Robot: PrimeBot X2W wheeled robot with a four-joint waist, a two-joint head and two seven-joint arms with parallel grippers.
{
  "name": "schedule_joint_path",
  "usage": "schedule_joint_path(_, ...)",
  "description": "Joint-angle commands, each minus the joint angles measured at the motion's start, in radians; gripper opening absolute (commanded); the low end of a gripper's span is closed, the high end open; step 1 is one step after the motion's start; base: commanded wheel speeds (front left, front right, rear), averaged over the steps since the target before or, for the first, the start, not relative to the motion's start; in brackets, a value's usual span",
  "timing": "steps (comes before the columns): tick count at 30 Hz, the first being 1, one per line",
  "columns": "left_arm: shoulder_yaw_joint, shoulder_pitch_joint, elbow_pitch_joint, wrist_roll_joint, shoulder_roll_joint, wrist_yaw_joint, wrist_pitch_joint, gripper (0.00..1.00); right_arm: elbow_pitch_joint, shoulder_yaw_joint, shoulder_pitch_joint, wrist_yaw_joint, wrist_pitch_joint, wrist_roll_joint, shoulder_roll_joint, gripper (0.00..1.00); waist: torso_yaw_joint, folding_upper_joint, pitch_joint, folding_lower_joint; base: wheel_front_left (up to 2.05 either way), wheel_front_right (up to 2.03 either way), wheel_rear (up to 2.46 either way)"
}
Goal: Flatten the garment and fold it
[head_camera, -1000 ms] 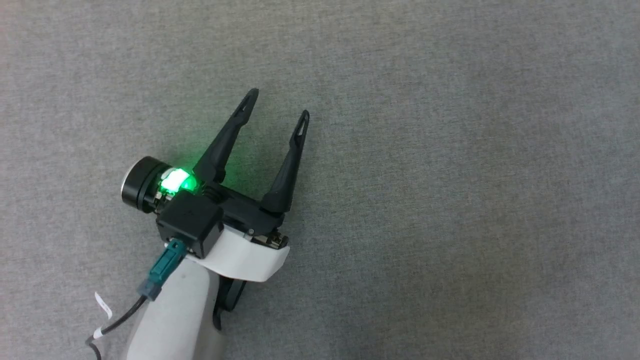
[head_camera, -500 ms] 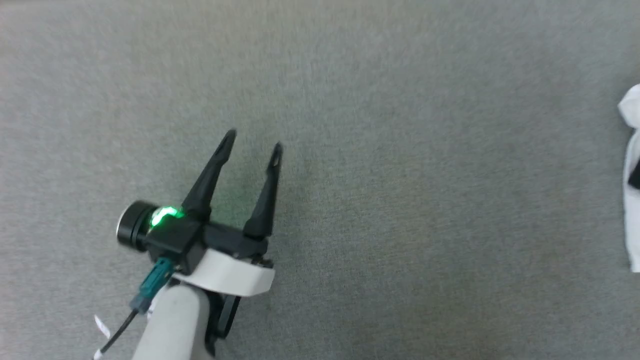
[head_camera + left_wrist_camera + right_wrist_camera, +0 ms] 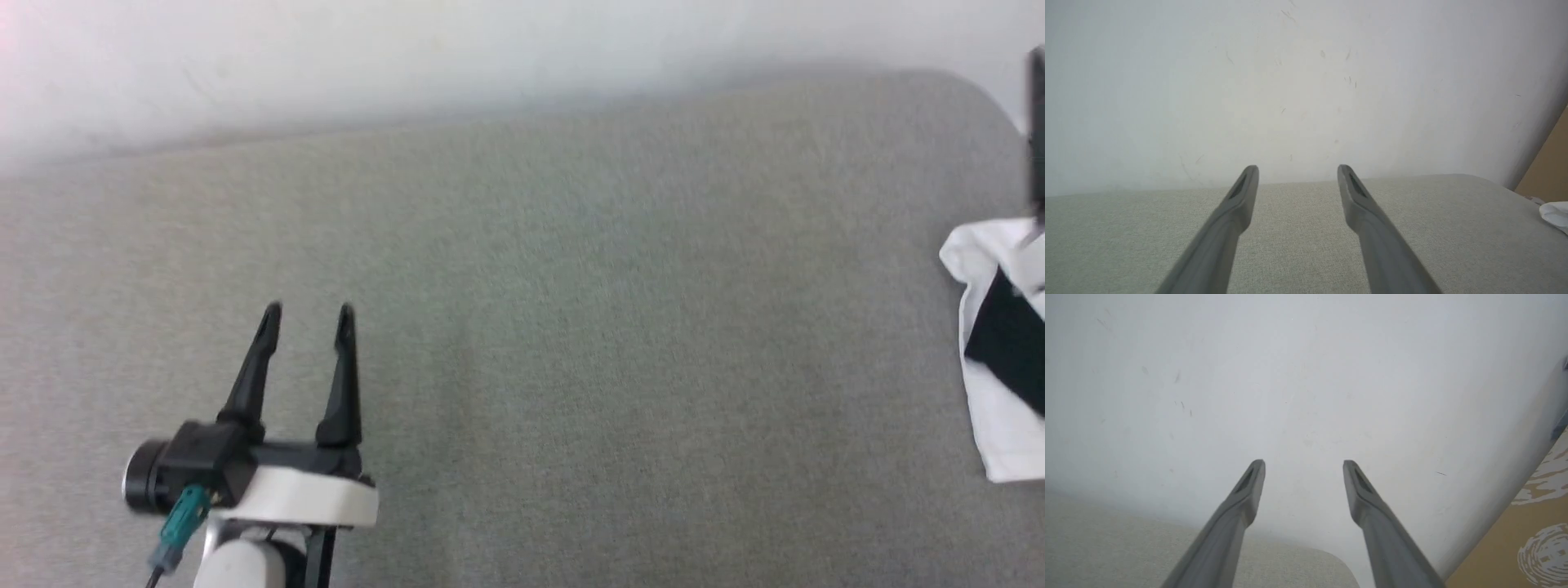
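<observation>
Grey woven fabric covers the work surface across most of the head view, with its far edge meeting a pale, lightly scuffed wall along the top of the frame.

Left gripper: found at the lower left of the head view, fingers pointing up the frame. The two dark fingers stand apart with only bare fabric between them. It holds nothing and touches nothing. The left wrist view confirms this, with both fingers spread above the surface and aimed at the wall.

Right gripper: seen in the right wrist view, fingers likewise parted with nothing between them. It points at the wall above the rounded end of the grey surface. A tan upright panel with pale swirl marks shows at the lower right of that frame.

Garment: lies bunched at the right edge of the head view, middle to lower height, partly cut off by the frame. White cloth with a black panel is visible. It is well apart from the left gripper. A blurred dark strip stands above it at the upper right; its nature cannot be determined.
</observation>
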Motion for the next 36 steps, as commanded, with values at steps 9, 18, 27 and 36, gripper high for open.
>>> schedule_joint_path(9,0.016,0.099,0.005,-0.005,-0.007,0.047,-0.005,1.00,-0.188,-0.105,0.306,-0.002,-0.065,0.022,0.303,1.00,0.090,-0.0001,-0.133,0.0004,0.00,0.00,0.00)
schedule_joint_path(18,0.000,0.149,0.049,0.001,-0.008,0.058,-0.005,1.00,-0.182,-0.029,0.526,-0.002,-0.092,0.030,0.391,1.00,0.121,-0.0001,-0.151,0.0004,0.00,0.00,0.00)
schedule_joint_path(27,-0.005,0.176,0.066,-0.005,-0.008,0.059,-0.005,1.00,-0.137,0.015,0.584,-0.002,-0.120,0.028,0.398,1.00,0.142,-0.0001,-0.152,0.0004,0.00,0.00,0.00)
schedule_joint_path(36,-0.015,0.170,0.072,0.004,-0.008,0.054,-0.005,1.00,-0.127,0.009,0.576,-0.002,-0.129,0.033,0.398,1.00,0.151,-0.0001,-0.150,0.0004,0.00,0.00,0.00)
